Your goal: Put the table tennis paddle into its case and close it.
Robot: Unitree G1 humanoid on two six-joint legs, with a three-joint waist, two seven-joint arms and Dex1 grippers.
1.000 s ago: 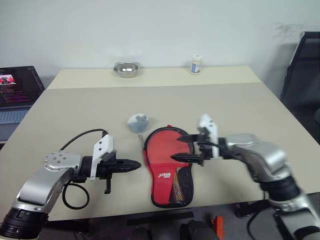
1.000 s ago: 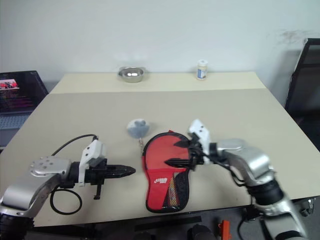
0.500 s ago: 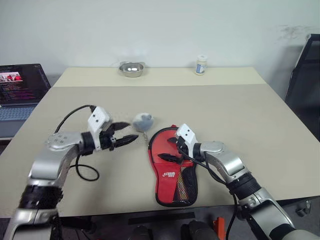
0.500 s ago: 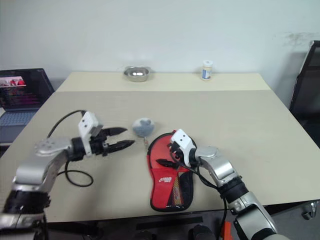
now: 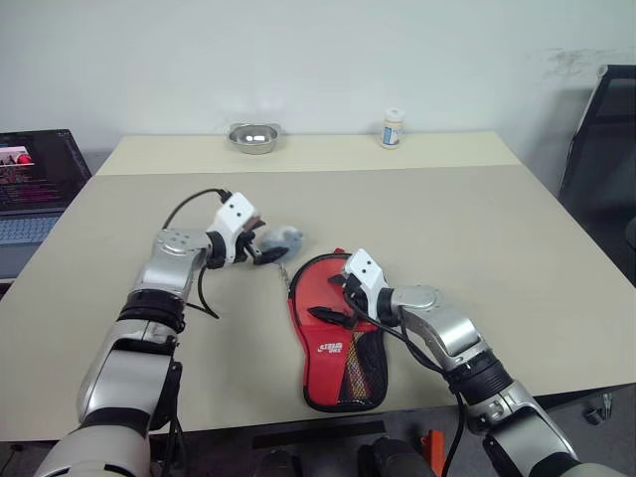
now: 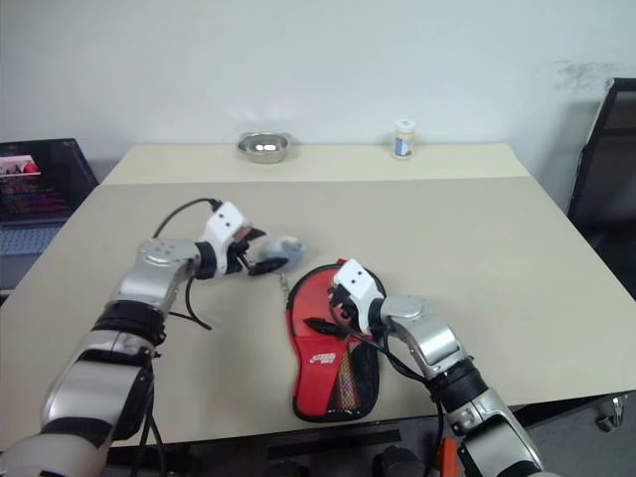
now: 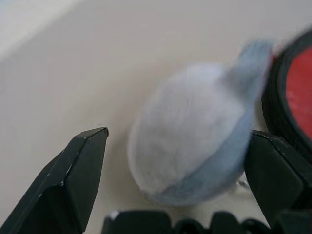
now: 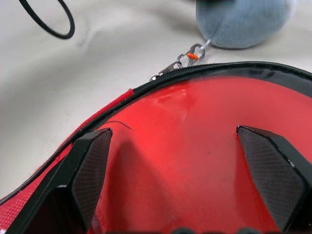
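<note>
Case (image 5: 338,333) sits lower centre of the head view on the matte beige table (image 5: 477,229), red face up: glossy red round part toward the top, white logo printed below it, black mesh pocket on the narrow handle end at the bottom. Black zip edging runs round the rim. Paddle itself can't be made out separately from the case; cannot tell if it's inside.

Small metal clip (image 8: 187,54) at the case's top edge links to a soft, fuzzy grey-white lump (image 5: 281,239), rounded, lying just above and left of the case.

Left gripper (image 5: 260,248), centre-left of the frame, jaws spread wide, one black finger (image 7: 73,180) on each side of the lump. Contact not clear on the left one; the other looks right up against the fluff. Nothing clenched.

Right gripper (image 5: 333,298) hangs over the red round part of the case, jaws released and wide apart, flat textured pads (image 8: 90,170) facing each other above the glossy surface, gripping nothing.

Upper centre, far table edge: shiny steel bowl (image 5: 251,136) and small white bottle (image 5: 393,129). Open laptop (image 5: 35,179) far left; loose black cable loops (image 5: 199,288) by the left arm.
</note>
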